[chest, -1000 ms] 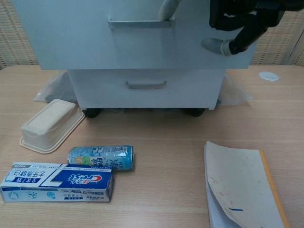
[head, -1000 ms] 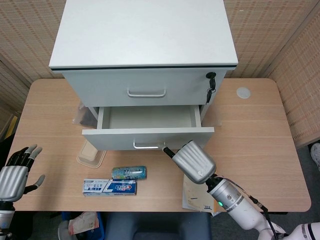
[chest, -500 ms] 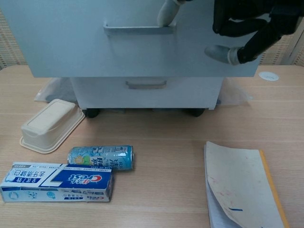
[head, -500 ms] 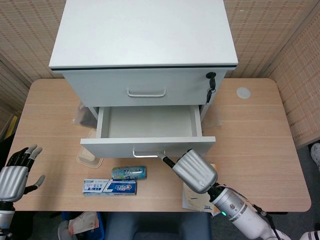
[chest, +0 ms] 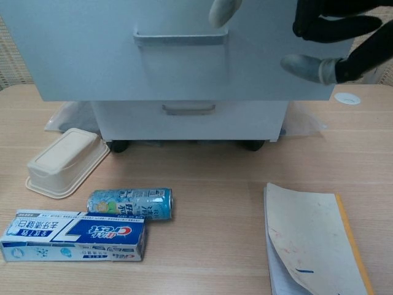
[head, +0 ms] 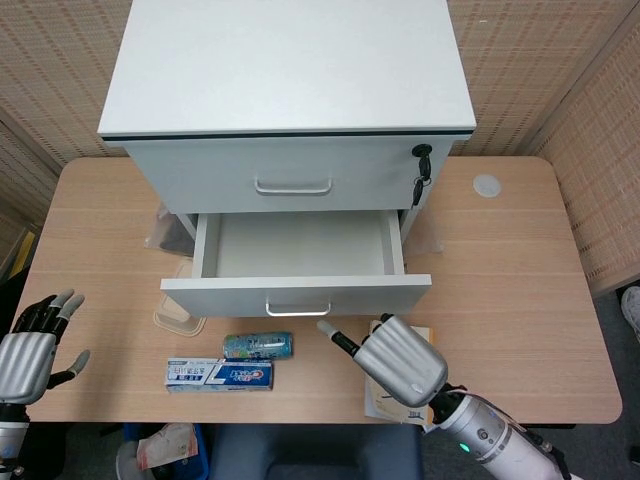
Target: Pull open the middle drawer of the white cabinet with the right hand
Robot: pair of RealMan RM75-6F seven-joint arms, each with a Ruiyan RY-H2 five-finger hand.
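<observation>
The white cabinet (head: 288, 70) stands at the back of the table. Its middle drawer (head: 297, 293) is pulled out, and its inside looks bare. The drawer handle (head: 298, 308) is free; in the chest view the drawer front (chest: 92, 55) fills the top, with its handle (chest: 180, 39) across it. My right hand (head: 400, 357) hovers just in front of and right of the drawer, off the handle, fingers partly curled, holding nothing. In the chest view my right hand (chest: 334, 37) shows at the top right. My left hand (head: 30, 350) hangs open at the table's left front edge.
A blue can (head: 258, 346) and a toothpaste box (head: 219, 375) lie in front of the drawer. A beige lidded container (chest: 61, 161) sits to their left. A notebook (chest: 316, 246) lies under my right hand. Keys (head: 421, 170) hang from the top drawer's lock.
The middle drawer slid further out, then stopped. My right hand let go of the handle and drew back toward the table's front, away from the drawer.
</observation>
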